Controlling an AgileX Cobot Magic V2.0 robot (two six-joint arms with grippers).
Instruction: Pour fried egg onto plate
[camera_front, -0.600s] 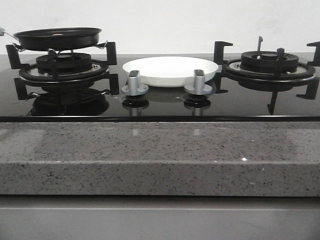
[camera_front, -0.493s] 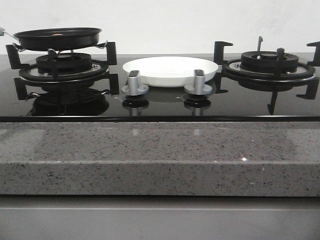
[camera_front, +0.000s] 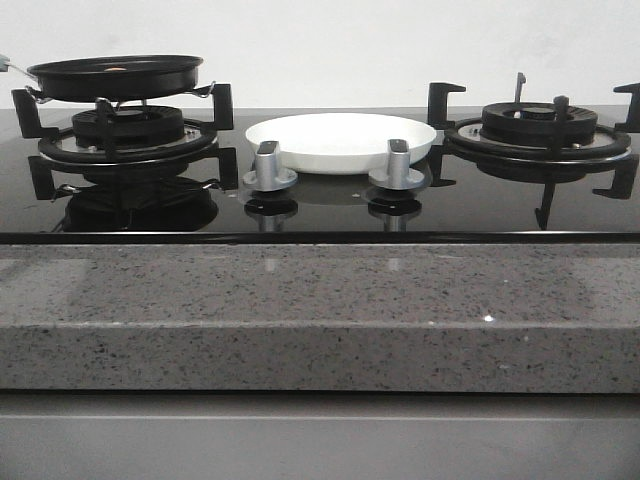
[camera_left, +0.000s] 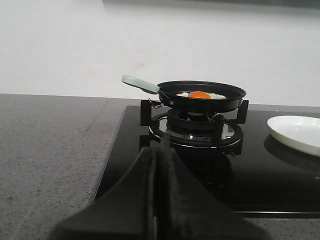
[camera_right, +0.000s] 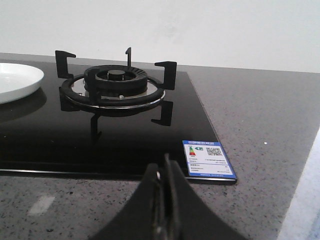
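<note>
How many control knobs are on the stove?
2: the left knob and the right knob, side by side in front of the plate, between the burners. None seems hidden.

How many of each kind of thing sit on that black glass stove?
Black iron burner grates: 2
Silver metal knobs: 2
Black round frying pan: 1
Round white glossy plate: 1
Orange-yolked fried egg: 1
Total: 7

Black pan (camera_left: 207, 97) – orange-yolked fried egg (camera_left: 200, 94); white plate (camera_front: 340, 140); grey-speckled counter (camera_front: 320, 310).
</note>
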